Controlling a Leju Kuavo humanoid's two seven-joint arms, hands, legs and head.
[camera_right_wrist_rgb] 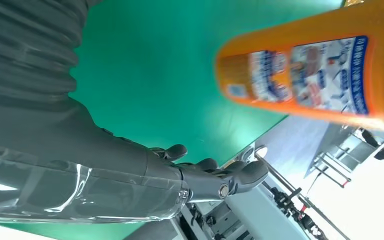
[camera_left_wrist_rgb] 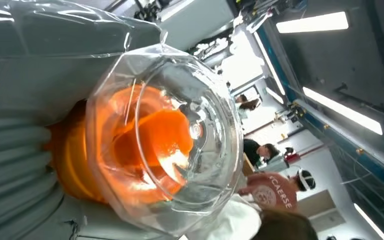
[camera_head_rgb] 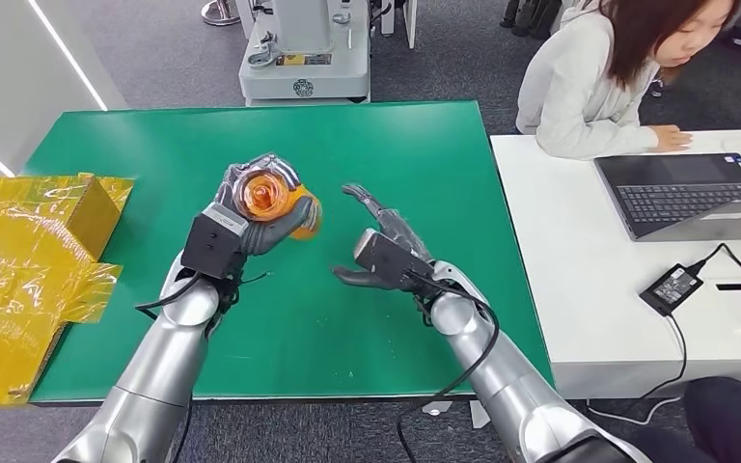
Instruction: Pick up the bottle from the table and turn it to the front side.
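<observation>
My left hand (camera_head_rgb: 256, 207) grips an orange bottle (camera_head_rgb: 272, 200) with a clear cap, lifted above the green table (camera_head_rgb: 415, 154). In the head view the cap end points up toward the camera. The left wrist view looks straight at the clear cap (camera_left_wrist_rgb: 172, 145) over the orange body. My right hand (camera_head_rgb: 381, 249) hovers just right of the bottle with fingers spread, holding nothing. In the right wrist view the bottle (camera_right_wrist_rgb: 310, 75) hangs above the green surface, its printed label facing that camera, and the right hand's fingers (camera_right_wrist_rgb: 215, 177) stay apart from it.
A yellow wrapped box (camera_head_rgb: 29, 260) sits at the table's left edge. A white desk (camera_head_rgb: 579, 280) on the right carries a laptop (camera_head_rgb: 695, 198) and a power adapter (camera_head_rgb: 671, 287). A person (camera_head_rgb: 608, 72) sits behind that desk. A grey machine base (camera_head_rgb: 304, 58) stands beyond the table.
</observation>
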